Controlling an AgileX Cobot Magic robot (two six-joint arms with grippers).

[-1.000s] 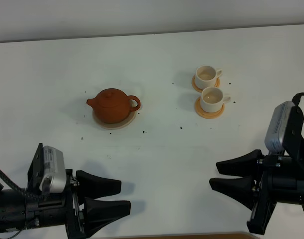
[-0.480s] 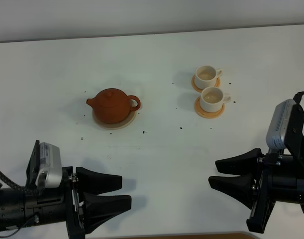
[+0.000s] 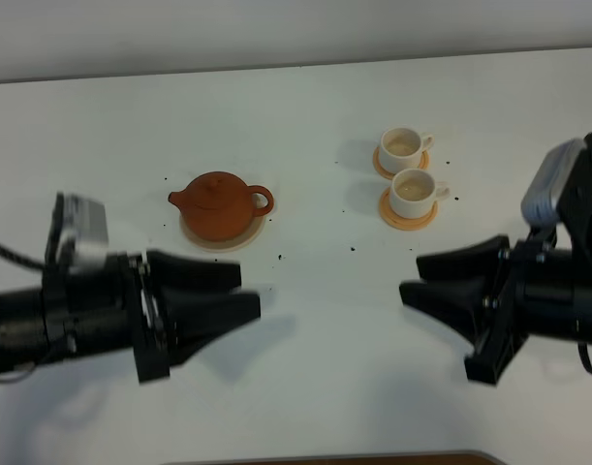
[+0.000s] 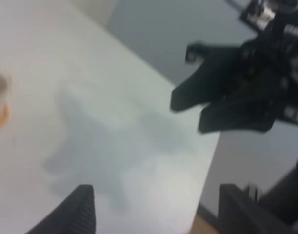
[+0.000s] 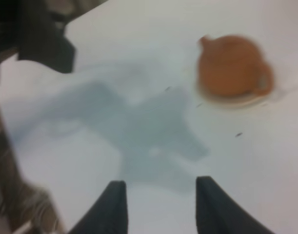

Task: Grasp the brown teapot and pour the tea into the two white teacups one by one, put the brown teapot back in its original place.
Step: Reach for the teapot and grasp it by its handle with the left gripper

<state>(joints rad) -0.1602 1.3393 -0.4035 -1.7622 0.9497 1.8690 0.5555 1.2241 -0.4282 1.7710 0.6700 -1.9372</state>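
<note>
The brown teapot (image 3: 218,203) sits on the pale beige disc (image 3: 245,238) at the left middle of the table, spout to the left and handle to the right. It also shows, blurred, in the right wrist view (image 5: 234,66). The two white teacups (image 3: 400,145) (image 3: 412,192) stand on orange-tan coasters at the right. My left gripper (image 3: 247,291) is open and empty, high above the table, still well short of the teapot. My right gripper (image 3: 412,277) is open and empty, in front of the cups. Both point toward the table's middle.
Small dark specks dot the white table (image 3: 315,329) around the teapot and cups. The orange-tan coasters (image 3: 421,221) lie under the cups. The table's front edge (image 3: 325,457) runs along the bottom. The left wrist view shows the right gripper (image 4: 227,92) opposite.
Both arms have moved away from the front edge toward the table's middle. The left gripper has risen and moved toward the teapot but is still well away from it. The teapot and cups have not moved.
</note>
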